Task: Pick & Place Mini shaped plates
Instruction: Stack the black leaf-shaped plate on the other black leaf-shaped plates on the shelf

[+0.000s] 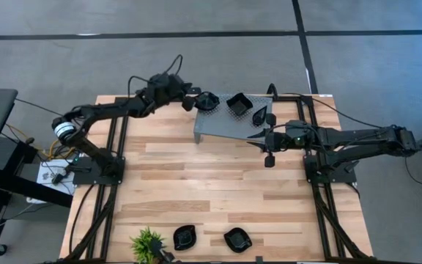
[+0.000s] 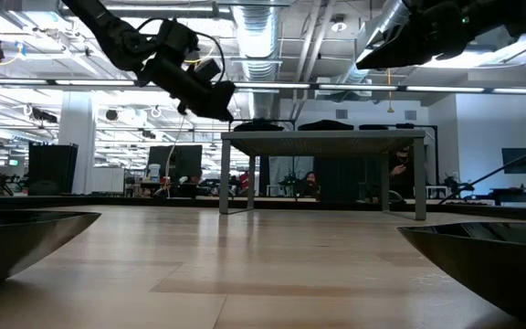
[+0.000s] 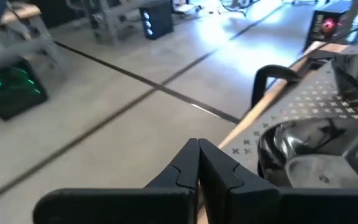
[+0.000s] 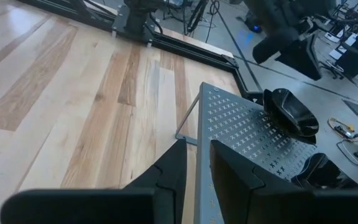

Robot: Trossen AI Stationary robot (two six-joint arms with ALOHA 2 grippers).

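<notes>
Fingers of the left gripper (image 3: pixel 197 163) are pressed together with no gap, nothing between them. That gripper sits above the far-left corner of the grey perforated shelf (image 1: pixel 222 128), just beside a round black plate (image 1: pixel 208 100) resting on that corner; in the left wrist view the same plate (image 3: pixel 309 152) lies to the right of the closed fingertips. From that view I cannot tell whether the fingertips touch its rim.

Right gripper (image 4: pixel 196 163): fingers stand slightly apart, a narrow gap between them, nothing held. It hovers at the right edge of the shelf, in the high view near the right gripper (image 1: pixel 264 138). In the right wrist view its fingers point over the shelf's near corner.

On the shelf, two more dark dishes:
- wavy-edged square plate (image 1: pixel 239 104), far middle of the shelf
- leaf-shaped plate (image 1: pixel 258 114), toward the right edge

Near edge of the wooden table (image 1: pixel 196 183), well apart from the shelf:
- two black plates, one at (image 1: pixel 184 237), the other at (image 1: pixel 237 239), side by side, not touching
- small green plant (image 1: pixel 146 244) just left of them

In the low view the shelf (image 2: pixel 322 137) stands on thin legs at the far end of the table.
</notes>
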